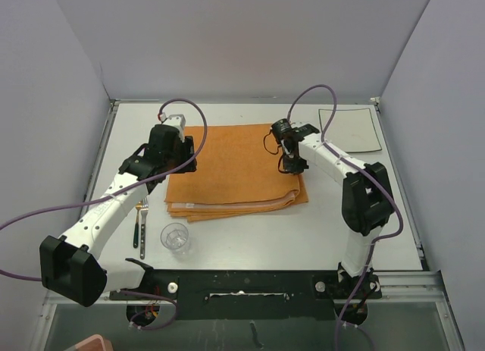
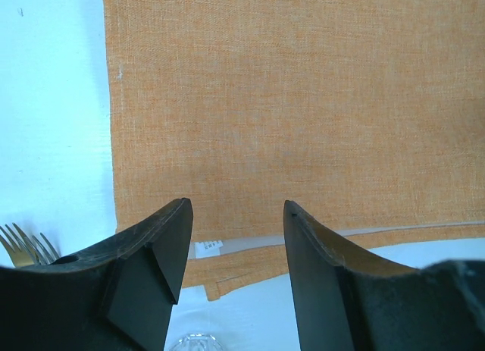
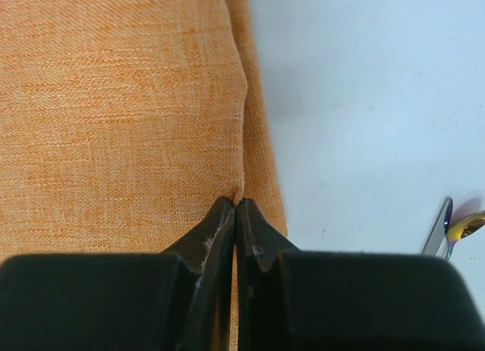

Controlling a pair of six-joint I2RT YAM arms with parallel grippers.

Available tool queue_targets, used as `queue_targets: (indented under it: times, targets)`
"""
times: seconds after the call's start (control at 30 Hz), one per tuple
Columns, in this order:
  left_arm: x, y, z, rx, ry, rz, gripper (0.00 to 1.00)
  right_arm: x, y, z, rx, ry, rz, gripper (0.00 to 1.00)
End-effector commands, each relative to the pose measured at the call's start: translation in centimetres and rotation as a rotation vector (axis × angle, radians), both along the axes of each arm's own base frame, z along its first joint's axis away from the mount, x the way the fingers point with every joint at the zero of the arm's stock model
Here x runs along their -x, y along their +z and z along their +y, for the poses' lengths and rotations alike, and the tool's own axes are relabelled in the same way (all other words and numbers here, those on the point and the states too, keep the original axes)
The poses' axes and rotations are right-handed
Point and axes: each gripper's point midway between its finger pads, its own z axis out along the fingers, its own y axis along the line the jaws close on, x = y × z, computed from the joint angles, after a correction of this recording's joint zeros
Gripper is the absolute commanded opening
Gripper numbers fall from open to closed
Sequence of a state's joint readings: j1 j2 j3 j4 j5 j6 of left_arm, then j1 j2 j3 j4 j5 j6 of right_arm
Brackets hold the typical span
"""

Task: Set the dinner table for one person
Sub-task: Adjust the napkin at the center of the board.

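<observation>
Wrist views alone resolve the jaws: left gripper spread above the orange cloth mat, right gripper pressed together at its crease, a shiny utensil, unseen from above, nearby.

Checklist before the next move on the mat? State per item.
1. Left claw open, nothing in it, over the mat: ok.
2. Right claw shut at the mat's right edge: ok. Cloth actually pinched: ok.
3. Mat lying as one flat layer: not ok. It is folded, with stacked edges showing at the near side.
4. Fork and glass off the mat: ok.
5. Plate apart from both arms, at the far right corner: ok.
</observation>
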State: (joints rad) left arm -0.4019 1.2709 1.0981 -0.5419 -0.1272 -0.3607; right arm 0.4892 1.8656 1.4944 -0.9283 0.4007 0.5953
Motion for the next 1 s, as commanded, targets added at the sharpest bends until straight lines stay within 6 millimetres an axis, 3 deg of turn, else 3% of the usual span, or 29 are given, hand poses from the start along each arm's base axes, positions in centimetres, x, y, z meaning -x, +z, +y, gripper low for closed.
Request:
queue_targets:
  times: [0.0,0.27,0.53,0.83,0.97]
  targets:
    - [-1.3,1.1,0.0,0.008,0.008,-0.054,0.50,-1.7,3.6,-1.7,-0.002,-0.061,-0.112,0.00]
    - [-1.4,0.9,-0.1,0.010,0.009,-0.050,0.49,-2.3,4.0,-2.8,0.005,-0.073,-0.129,0.00]
    - [-1.5,0.9,-0.1,0.009,0.012,-0.048,0.49,-2.1,0.5,-5.0,0.070,-0.113,-0.063,0.00]
    - [-1.4,0.3,0.1,0.005,0.019,-0.038,0.49,-3.9,2.7,-4.4,0.040,-0.097,-0.135,0.00]
    - [-1.4,-0.1,-0.1,0.006,0.015,-0.032,0.49,-4.2,2.3,-4.4,0.044,-0.092,-0.128,0.00]
